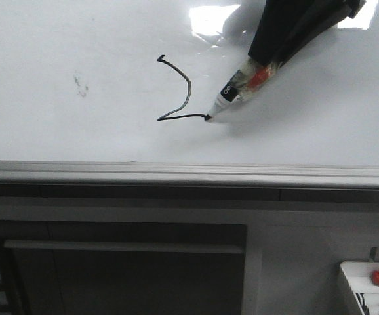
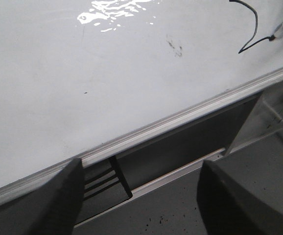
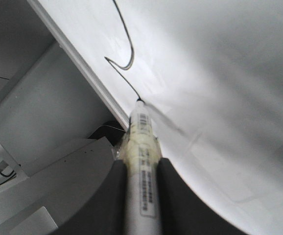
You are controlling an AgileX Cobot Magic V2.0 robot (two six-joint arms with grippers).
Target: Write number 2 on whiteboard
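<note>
The whiteboard (image 1: 58,52) fills the upper front view, glossy white with a grey ledge (image 1: 176,172) below. A thin black number 2 (image 1: 184,98) is drawn on it, with a curved back and a flat base stroke. My right gripper (image 1: 268,56) is shut on a white marker (image 1: 235,90), whose tip touches the right end of the base stroke. The marker (image 3: 142,161) shows between the fingers in the right wrist view, its tip on the line of the 2 (image 3: 127,58). My left gripper (image 2: 139,196) is open and empty below the board's ledge (image 2: 180,115); the 2 (image 2: 251,29) shows far off.
Faint dark smudges (image 1: 80,85) mark the board left of the 2. A bright light reflection (image 1: 212,18) sits at the top. A white tray of markers, one with a red end (image 1: 378,277), stands at the lower right. Dark shelving lies below the ledge.
</note>
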